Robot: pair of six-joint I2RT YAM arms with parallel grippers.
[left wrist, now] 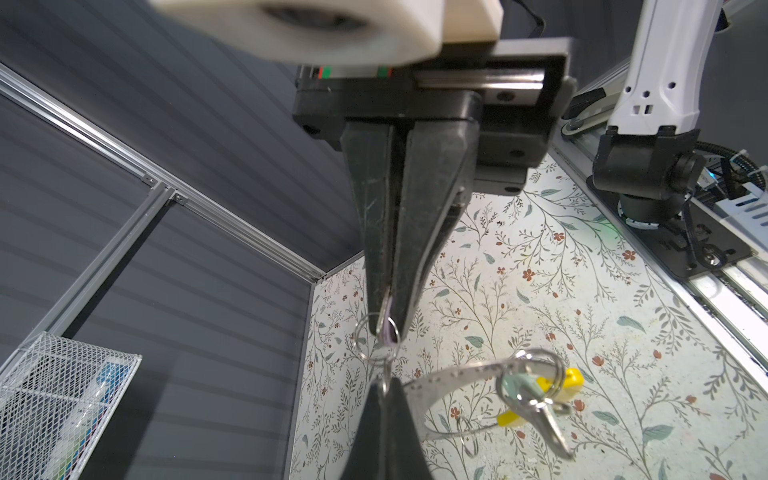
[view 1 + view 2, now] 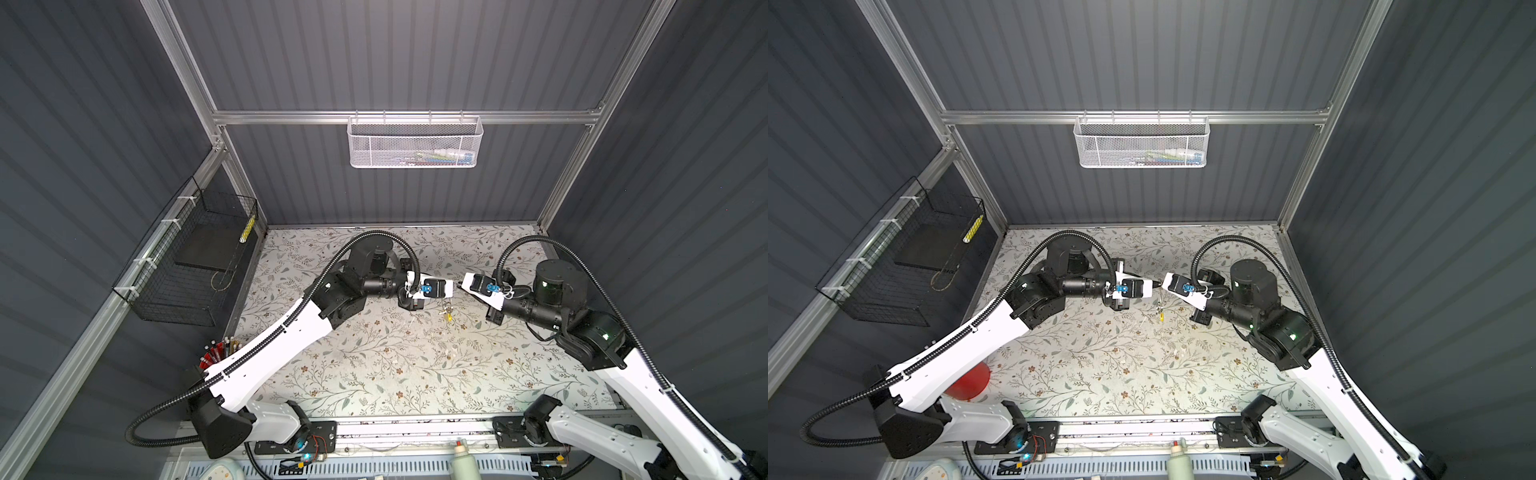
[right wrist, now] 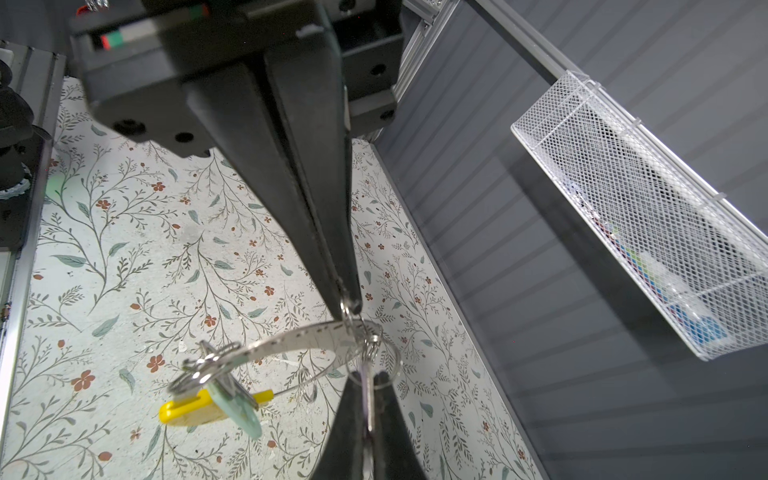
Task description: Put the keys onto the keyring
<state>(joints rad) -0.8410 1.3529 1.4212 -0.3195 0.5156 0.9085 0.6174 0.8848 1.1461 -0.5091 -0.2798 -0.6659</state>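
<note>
While the right tool gripped one key (image 1: 389, 337) and the left tool pinched the keyring (image 3: 291, 341) above the bench (image 3: 124, 249), other keys (image 3: 237, 401) already hung there; threading appeared unfinished.

Top views: keys (image 2: 446, 308) too small

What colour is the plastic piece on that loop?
The plastic piece is bright yellow; right wrist view.

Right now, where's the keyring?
In a top view the keyring hangs centrally over the table, just under the meeting tips of the left gripper and right gripper.
</note>
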